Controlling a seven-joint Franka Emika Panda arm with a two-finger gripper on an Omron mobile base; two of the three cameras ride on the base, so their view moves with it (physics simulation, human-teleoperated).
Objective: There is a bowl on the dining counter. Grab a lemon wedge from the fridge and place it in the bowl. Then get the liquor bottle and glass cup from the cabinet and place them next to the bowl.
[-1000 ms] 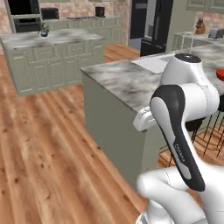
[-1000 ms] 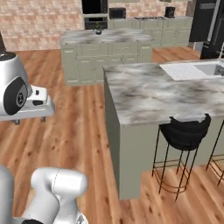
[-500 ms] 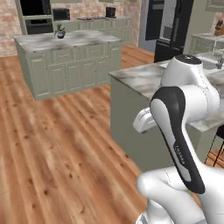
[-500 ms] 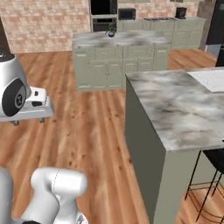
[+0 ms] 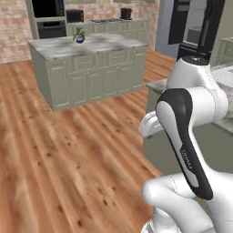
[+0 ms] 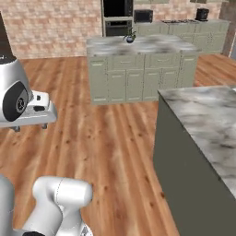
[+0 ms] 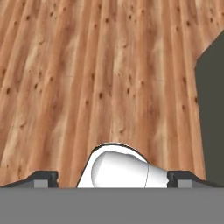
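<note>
My gripper [image 7: 113, 177] points down at bare wooden floor. Its two dark fingertips [image 7: 41, 177] stand far apart with nothing between them, so it is open. The dining counter [image 6: 203, 120], with marble top and sage-green side, is close on my right; its dark side [image 7: 212, 109] shows at the right edge of the hand view. The black fridge [image 5: 195, 22] stands at the back right of the left base view. The bowl, lemon wedge, liquor bottle, glass cup and cabinet are out of view.
A second marble-topped island [image 5: 86, 50] stands across the room with a small potted plant [image 5: 79, 38] on it. Behind it are a brick wall and black wall ovens [image 6: 117, 18]. Wide wooden floor [image 6: 115, 138] lies between the two islands.
The whole scene has slid to the right in both base views, so the base has moved; the stools have left the picture. The arm holds the same pose, gripper still open.
</note>
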